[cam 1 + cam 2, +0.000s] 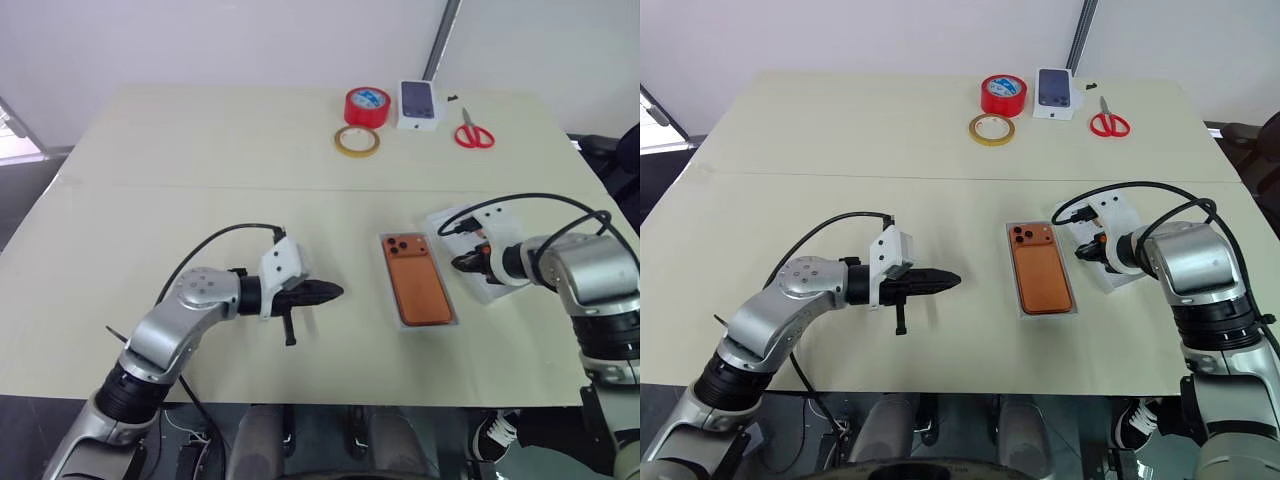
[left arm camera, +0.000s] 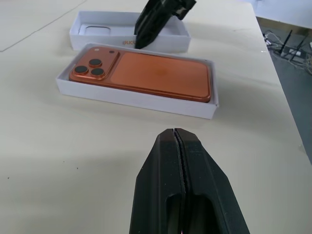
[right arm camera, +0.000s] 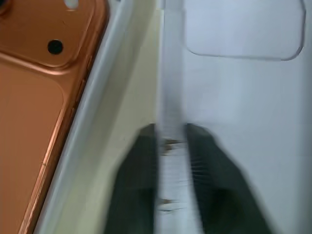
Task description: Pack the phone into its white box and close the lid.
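My right jaws pinch the wall of the lid, and the phone lies in the white box beside it

My right gripper (image 3: 171, 146) has one finger on each side of the near wall of the lid (image 2: 127, 30), so the jaws are narrow and closed on that thin wall. The lid lies open side up on the table (image 1: 200, 180). Just to the left of my right jaws is the white box (image 1: 452, 322) with the phone (image 1: 417, 280) lying flat inside, camera lenses up. My left gripper (image 2: 178, 136) has its jaws pressed fully together and empty, hanging over the bare table, with the box ahead of its tips and apart from them
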`<action>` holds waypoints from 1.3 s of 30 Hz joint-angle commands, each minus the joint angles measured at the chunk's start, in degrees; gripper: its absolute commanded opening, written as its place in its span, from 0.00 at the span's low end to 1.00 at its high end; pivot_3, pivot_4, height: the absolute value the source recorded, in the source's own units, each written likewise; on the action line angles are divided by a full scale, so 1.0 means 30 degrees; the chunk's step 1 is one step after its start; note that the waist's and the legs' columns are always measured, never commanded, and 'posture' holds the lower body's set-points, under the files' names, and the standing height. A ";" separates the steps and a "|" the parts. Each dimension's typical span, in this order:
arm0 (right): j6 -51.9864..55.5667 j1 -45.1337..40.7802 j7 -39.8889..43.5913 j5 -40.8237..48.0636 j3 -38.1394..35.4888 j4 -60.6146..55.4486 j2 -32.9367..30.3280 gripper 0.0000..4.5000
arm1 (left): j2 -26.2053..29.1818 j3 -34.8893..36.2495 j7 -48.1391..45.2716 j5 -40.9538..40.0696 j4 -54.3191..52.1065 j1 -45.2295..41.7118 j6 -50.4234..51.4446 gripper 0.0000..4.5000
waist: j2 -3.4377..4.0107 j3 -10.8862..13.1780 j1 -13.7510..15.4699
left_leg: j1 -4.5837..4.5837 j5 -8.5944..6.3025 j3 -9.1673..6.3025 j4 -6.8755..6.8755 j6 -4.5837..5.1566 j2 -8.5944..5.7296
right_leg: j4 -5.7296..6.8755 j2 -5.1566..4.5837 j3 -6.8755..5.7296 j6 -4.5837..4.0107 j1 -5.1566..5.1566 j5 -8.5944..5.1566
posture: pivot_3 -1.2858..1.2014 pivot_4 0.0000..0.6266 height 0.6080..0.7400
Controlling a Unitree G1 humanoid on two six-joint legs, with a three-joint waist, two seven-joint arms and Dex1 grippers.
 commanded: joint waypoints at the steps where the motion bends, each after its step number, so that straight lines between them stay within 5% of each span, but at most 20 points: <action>1: 0.0886 -0.0597 -0.0404 0.0492 -0.1046 -0.0469 0.0131 0.01 | 0.0202 0.0345 -0.0016 0.0086 -0.0580 0.0131 -0.0663 0.00 | -0.0001 0.0000 0.0043 | -0.0001 0.0000 -0.0001 0.0000 0.0000 0.0000 | 0.0000 0.0000 -0.0001 0.0000 0.0000 0.0000 | 0.52 0.24 1.00; 8: 0.4049 -0.3460 0.0407 0.4375 -0.4992 -0.1316 0.0765 0.01 | 0.0563 0.2348 0.1327 0.0461 0.0813 0.0666 -0.1285 0.00 | 0.0052 0.0020 -0.0019 | -0.0003 0.0000 0.0003 0.0004 0.0000 0.0019 | 0.0017 0.0021 0.0006 0.0004 -0.0015 0.0002 | 0.52 0.24 1.00; 12: 0.4182 -0.4438 -0.2797 1.4505 -0.7192 -0.0230 0.2333 0.01 | 0.0592 0.3495 0.1871 0.0759 0.2781 0.0660 -0.2064 0.00 | 0.0047 0.0017 -0.0081 | 0.0015 -0.0001 -0.0009 -0.0010 -0.0001 0.0059 | 0.0025 0.0074 0.0002 0.0002 -0.0009 0.0003 | 0.52 0.24 1.00; 15: 0.4182 -0.3995 -0.8733 2.2463 -0.7491 0.1156 0.3612 0.01 | 0.0431 0.3604 0.1893 0.0927 0.3525 0.0330 -0.2522 0.00 | 0.0047 0.0017 -0.0071 | 0.0024 0.0000 -0.0007 -0.0016 -0.0002 0.0077 | 0.0043 0.0072 0.0001 0.0002 -0.0003 0.0004 | 0.52 0.24 1.00; 16: 0.1722 -0.2925 -1.2173 2.7379 -0.6012 0.0982 0.2981 0.01 | 0.0362 0.3571 0.1920 0.0999 0.3708 0.0184 -0.2646 0.00 | 0.0047 0.0017 0.0011 | 0.0020 0.0000 -0.0002 -0.0015 -0.0001 0.0069 | 0.0043 0.0061 0.0002 0.0002 -0.0002 0.0004 | 0.52 0.24 1.00; 18: -0.1709 -0.0850 -1.6582 3.2621 -0.4323 0.0036 0.3328 0.01 | 0.0152 0.3442 0.1970 0.1066 0.3954 -0.0166 -0.2765 0.00 | 0.0021 0.0004 0.0107 | 0.0001 0.0001 -0.0010 -0.0013 -0.0001 0.0052 | 0.0035 0.0044 -0.0001 0.0004 0.0009 0.0005 | 0.52 0.24 1.00; 26: -0.6881 0.5146 -2.5085 3.3442 -0.3871 -0.4092 0.7503 0.01 | -0.1264 0.1725 0.1881 0.1596 0.3907 -0.1292 -0.2753 0.00 | 0.0029 -0.0019 0.0016 | 0.0011 -0.0009 0.0030 0.0030 0.0026 0.0021 | 0.0001 0.0022 0.0034 0.0105 0.0043 0.0060 | 0.52 0.24 1.00; 29: -0.6903 0.4902 -2.6168 3.3442 -0.4633 -0.3526 0.7572 0.21 | -0.1992 0.0616 0.1900 0.2147 0.3975 -0.1572 -0.2825 0.00 | 0.0031 -0.0019 0.0034 | 0.0026 -0.0010 0.0025 0.0030 0.0025 0.0024 | -0.0006 0.0028 0.0036 0.0068 0.0062 0.0037 | 0.52 0.24 1.00; 33: -0.6262 0.2827 -2.6825 3.3442 -0.6160 -0.1930 0.7291 0.68 | -0.3591 -0.0811 0.2404 0.2977 0.4791 -0.2551 -0.2660 0.00 | 0.0038 -0.0017 0.0027 | 0.0027 -0.0009 0.0032 0.0031 0.0026 0.0023 | 0.0000 0.0033 0.0056 0.0046 0.0056 0.0027 | 0.52 0.24 1.00; 36: -0.4116 0.1287 -2.4741 3.3442 -0.5924 -0.0601 0.3655 0.99 | -0.4845 -0.1405 0.2787 0.3390 0.5850 -0.3409 -0.2642 0.00 | 0.0057 -0.0013 0.0057 | 0.0018 -0.0008 0.0026 0.0026 0.0028 0.0024 | -0.0001 0.0046 0.0063 0.0051 0.0046 0.0027 | 0.52 0.24 1.00; 39: -0.3044 0.0196 -2.3164 3.3442 -0.5456 0.0640 0.0468 0.99 | -0.5651 -0.1622 0.2929 0.3497 0.6463 -0.3952 -0.2605 0.00 | 0.0058 -0.0012 0.0036 | 0.0004 -0.0009 0.0026 0.0027 0.0034 0.0022 | -0.0004 0.0048 0.0065 0.0053 0.0033 0.0026 | 0.52 0.24 1.00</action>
